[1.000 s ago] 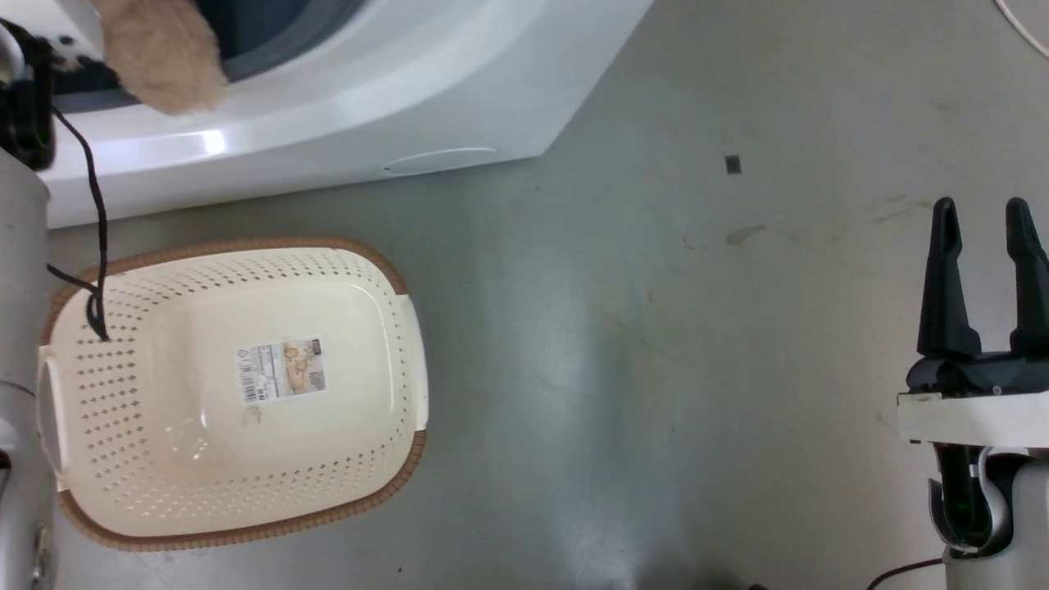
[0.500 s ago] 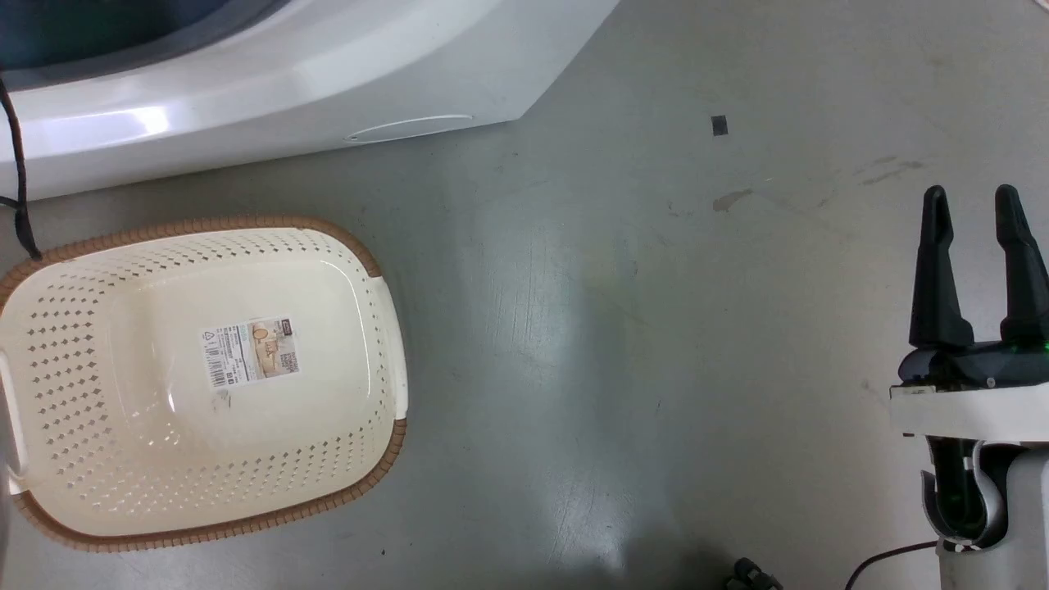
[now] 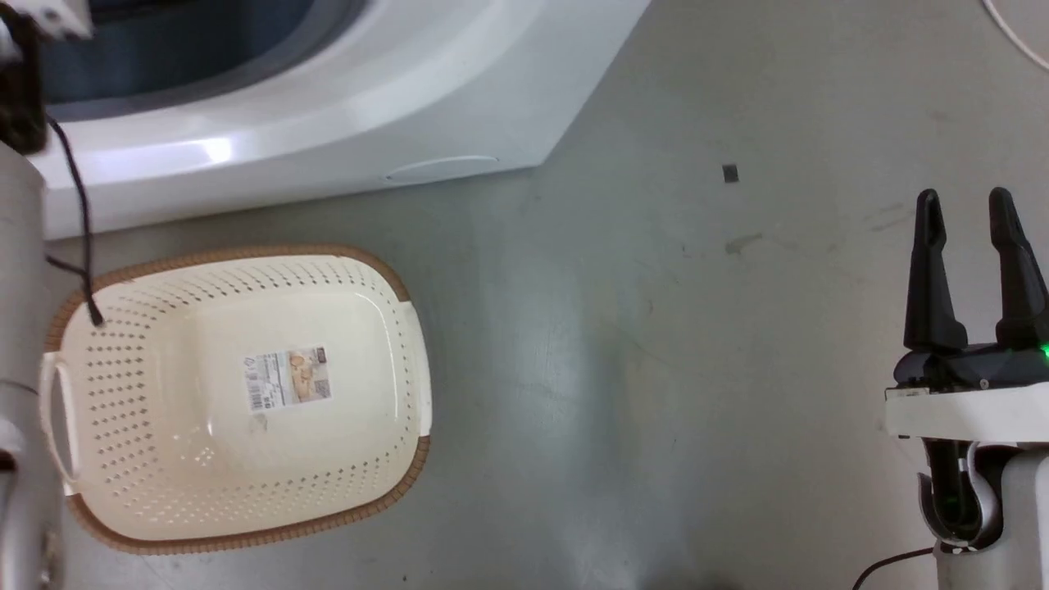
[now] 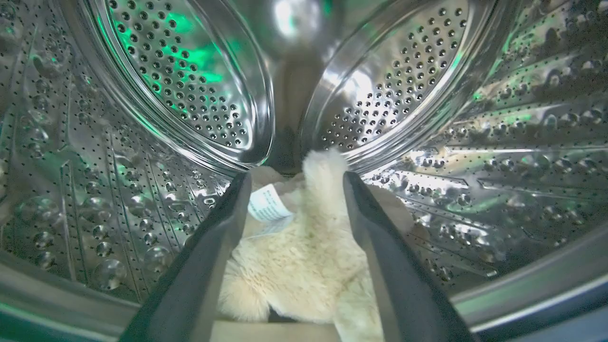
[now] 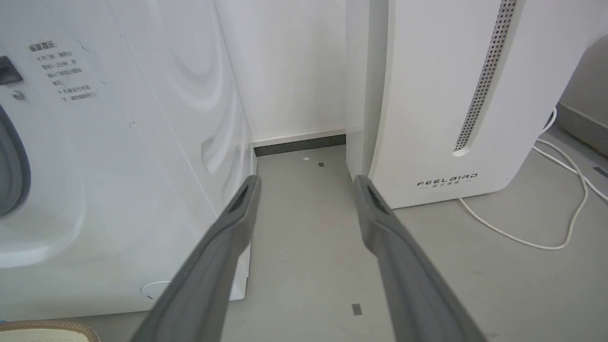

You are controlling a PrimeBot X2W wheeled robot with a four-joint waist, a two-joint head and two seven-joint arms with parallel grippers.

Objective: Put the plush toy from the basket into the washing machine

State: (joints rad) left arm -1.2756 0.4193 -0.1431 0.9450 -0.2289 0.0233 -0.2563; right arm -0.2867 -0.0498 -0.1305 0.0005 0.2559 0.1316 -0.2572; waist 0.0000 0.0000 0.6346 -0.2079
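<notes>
The cream-beige plush toy [image 4: 304,256] lies low in the shiny steel drum [image 4: 180,95] of the washing machine [image 3: 328,106], its white tag [image 4: 268,204] facing up. My left gripper [image 4: 294,178] reaches into the drum and stands open, a finger on either side of the toy. The oval cream basket [image 3: 123,459] sits empty on the floor in front of the machine, its label sticker showing. My right gripper [image 3: 963,201] hangs open over bare floor at the right, holding nothing.
My pale left forearm [image 3: 16,328] runs up the head view's left edge, with a black cable [image 3: 78,229] trailing over the basket's rim. The white FEELBIRD appliance [image 5: 427,95] stands right of the machine, and a white cord [image 5: 522,237] lies on the floor.
A second ago the plush toy hung at the porthole's lower rim in the head view; now it is gone from there. The camera swung and came back. The right gripper has not moved.
</notes>
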